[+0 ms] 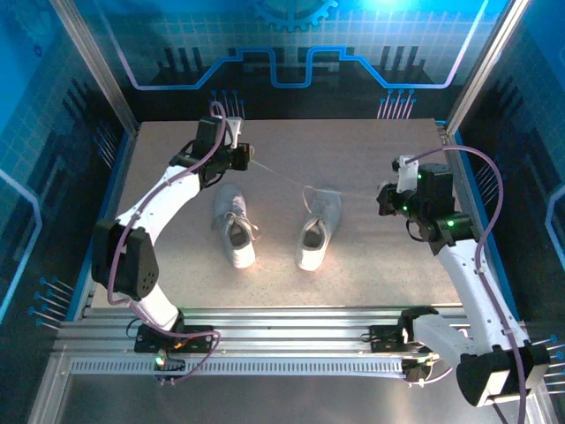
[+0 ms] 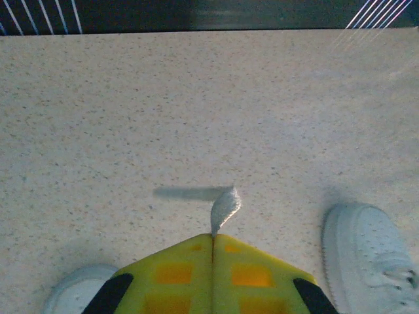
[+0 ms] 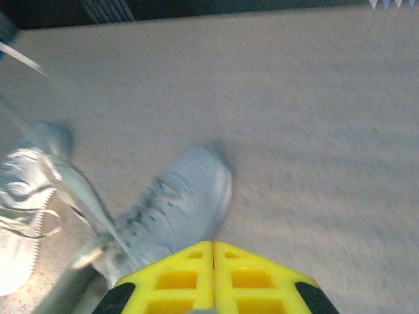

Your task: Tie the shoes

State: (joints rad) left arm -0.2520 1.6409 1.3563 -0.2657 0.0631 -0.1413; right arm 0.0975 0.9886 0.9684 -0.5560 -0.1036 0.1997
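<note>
1. Left gripper [image 1: 243, 161]: jaws closed flat together, pinching one end of a thin white lace [image 1: 278, 177]. From the wrist, the yellow pads [image 2: 177, 271] meet with no gap, and a short curl of lace tip [image 2: 226, 206] pokes out just ahead of them. It is raised over the far left part of the speckled table [image 1: 371, 150].

2. Left sneaker [image 1: 236, 231]: small, white, low-top. It sits on the table nearer the arm bases than the left gripper and just to the left of its fingertips, toe pointing away, loose laces spilled over the tongue.

3. Lace: stretched in a near-straight line from the left gripper down to the top of the right sneaker, then on to the right gripper, clear of the table.

4. Right sneaker [image 1: 318, 230]: same make, beside the left one but not touching it, and well to the left of the right gripper. From the right wrist it lies just ahead of the fingertips, blurred [image 3: 177, 209].

5. Right gripper [image 1: 385, 198]: jaws fully closed, yellow pads [image 3: 255, 278] pressed together on the other lace end, which runs in under them from the sneaker.
</note>
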